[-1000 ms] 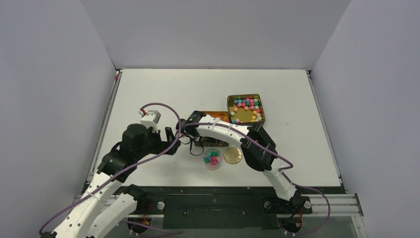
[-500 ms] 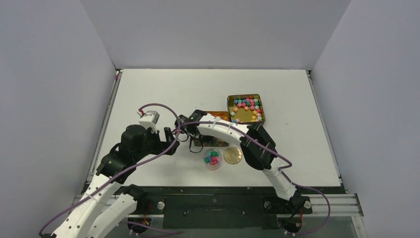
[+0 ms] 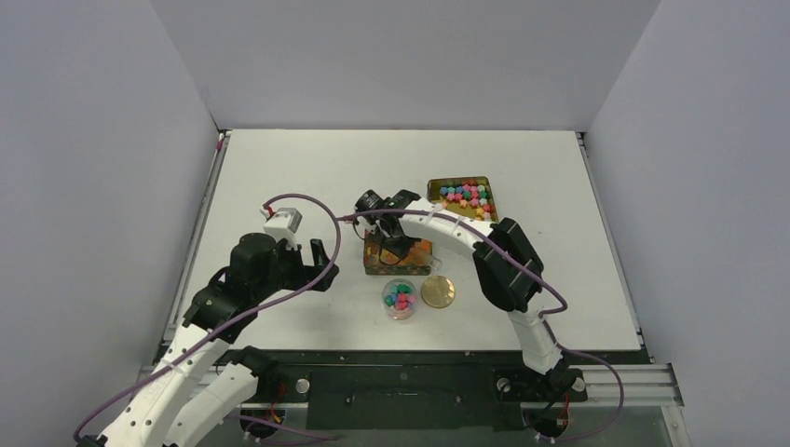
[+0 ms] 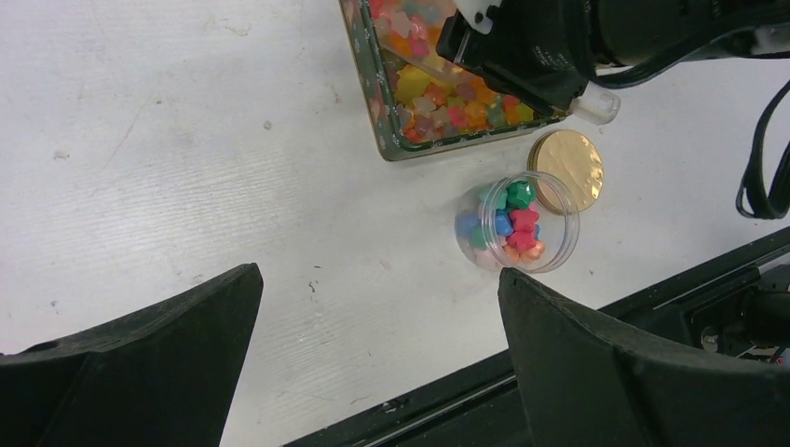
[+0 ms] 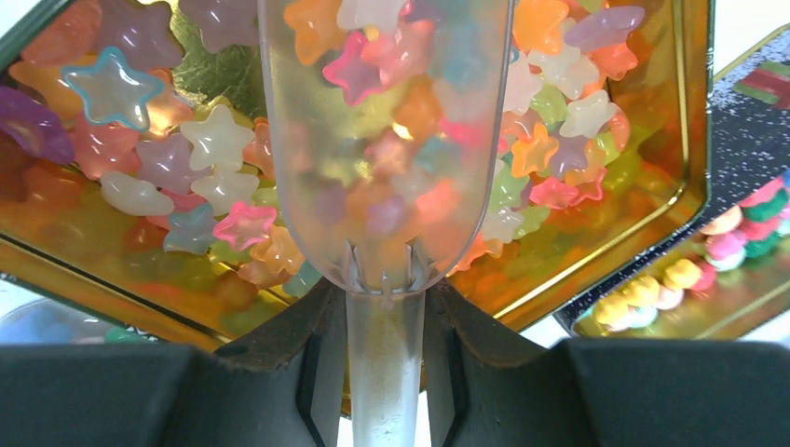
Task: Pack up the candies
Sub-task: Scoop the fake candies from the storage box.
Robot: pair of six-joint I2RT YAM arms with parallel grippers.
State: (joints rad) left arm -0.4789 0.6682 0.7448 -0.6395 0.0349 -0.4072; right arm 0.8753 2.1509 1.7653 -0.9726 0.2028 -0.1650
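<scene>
Glossy translucent star candies (image 5: 186, 158) fill a gold tin (image 3: 373, 264) at mid-table. My right gripper (image 5: 384, 345) is shut on the handle of a clear plastic scoop (image 5: 387, 140), whose bowl holds several candies and hangs over that tin. In the top view the right gripper (image 3: 393, 244) sits above the tin. Opaque candies (image 3: 463, 196) lie in a second gold tin (image 3: 431, 197) behind it. A small clear jar (image 4: 519, 223), partly filled with candies, stands next to a flat gold lid (image 4: 566, 169). My left gripper (image 4: 377, 307) is open and empty, left of the jar.
The black front rail (image 4: 466, 391) runs just below the jar. The right arm (image 3: 503, 265) arches over the table right of the jar and lid. Purple cables (image 3: 307, 200) loop above the left wrist. Grey walls enclose the table.
My right gripper with the scoop turned and came down lower over the nearer tin, still hanging over it. The left arm has barely moved.
</scene>
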